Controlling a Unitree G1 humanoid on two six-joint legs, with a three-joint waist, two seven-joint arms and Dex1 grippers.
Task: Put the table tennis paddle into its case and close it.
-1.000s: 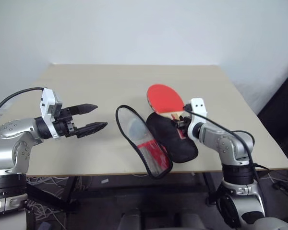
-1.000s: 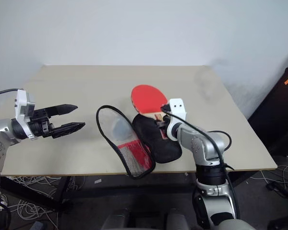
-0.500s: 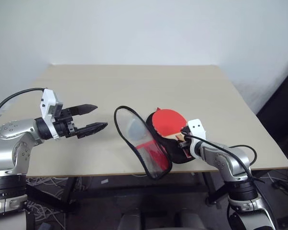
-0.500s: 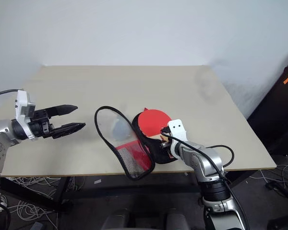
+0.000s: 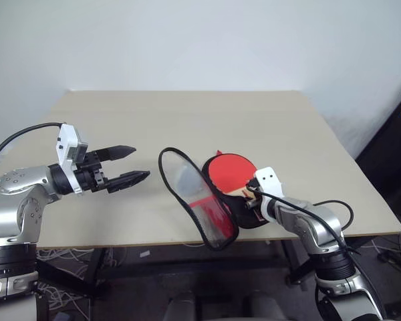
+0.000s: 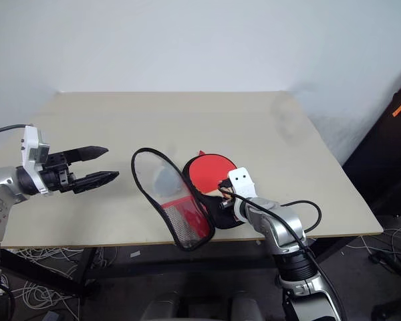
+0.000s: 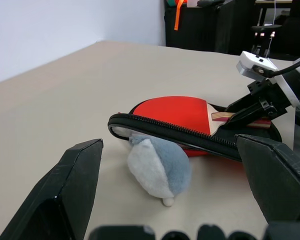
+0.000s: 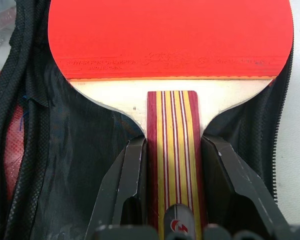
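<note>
Left eye view shows the desk (image 5: 120,114) unchanged over the last second, with the case (image 5: 214,204) near its front edge, its lid flap standing up and the black lower half lying flat. What has changed is the paddle (image 5: 228,170): a second ago its red face was held up over the far end of the case, and now it sits over the black lower half, drawn back and down toward the front edge. The right pincer (image 8: 172,192) pinches the striped wooden handle between its two fingers, as the right wrist view makes plain, with the black lining of the case on both sides of the blade. The left pincer (image 5: 123,166) hangs spread wide above the desk, well apart from the flap, where it was a second ago. By my reading the insertion is nearly done: the blade looks seated in the round part, though the handle is not yet let go. Closing remains, with the flap upright and the zip (image 7: 190,134) undone.
</note>
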